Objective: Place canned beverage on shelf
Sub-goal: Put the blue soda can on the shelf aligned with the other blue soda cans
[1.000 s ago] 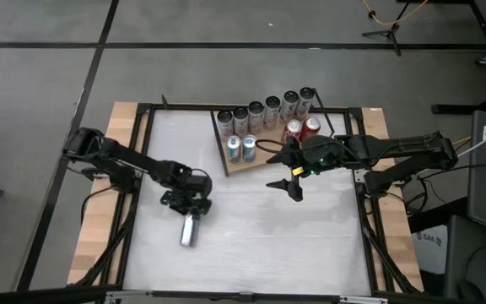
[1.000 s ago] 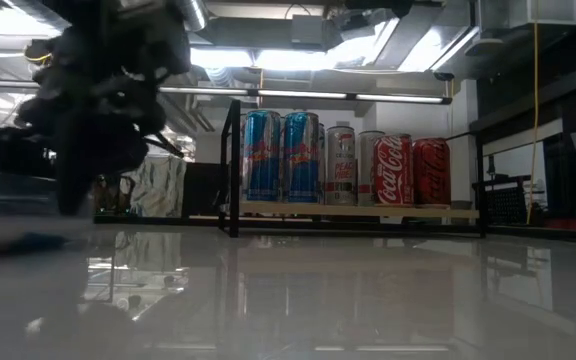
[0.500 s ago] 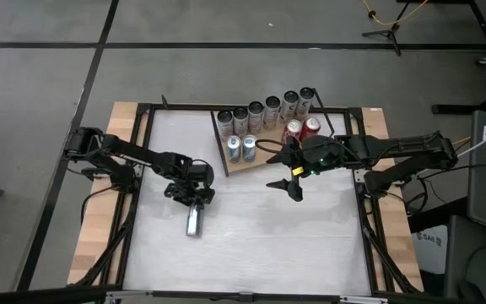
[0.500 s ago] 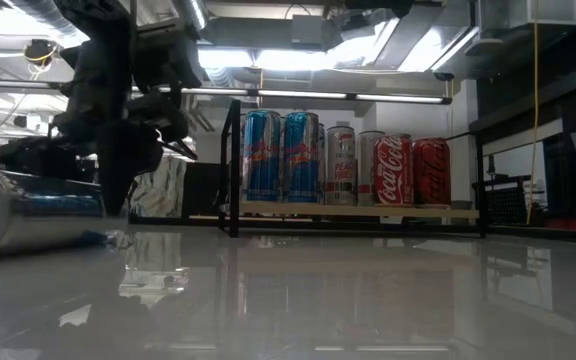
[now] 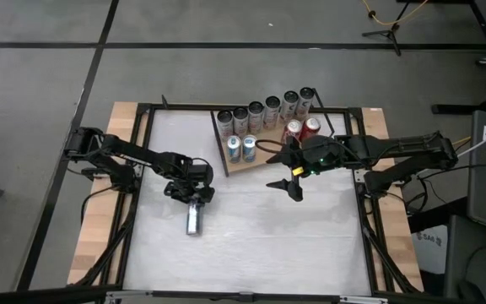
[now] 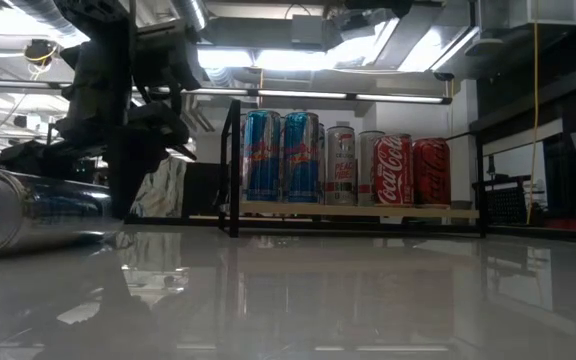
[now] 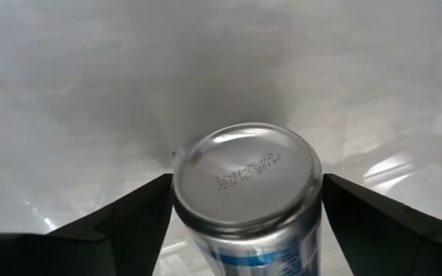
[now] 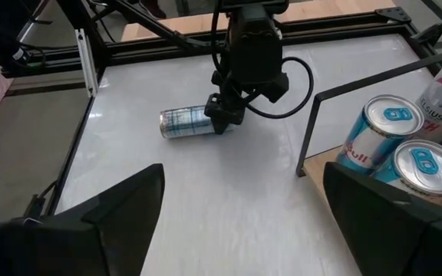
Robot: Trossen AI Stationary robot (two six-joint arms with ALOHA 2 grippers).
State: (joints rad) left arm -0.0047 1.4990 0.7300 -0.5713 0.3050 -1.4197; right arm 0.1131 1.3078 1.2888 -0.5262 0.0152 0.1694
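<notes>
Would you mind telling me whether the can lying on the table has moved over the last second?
Yes. In the high view the can has shifted right and slightly up the picture, toward the shelf, with the left hand at its end.

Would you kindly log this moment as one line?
can: lying on table | left gripper: open, straddling can's end | right gripper: open, waiting by shelf

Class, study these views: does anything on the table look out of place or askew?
Yes. One silver-blue can lies on its side on the white tabletop, between the left gripper fingers, while the other cans stand upright on the shelf.
</notes>
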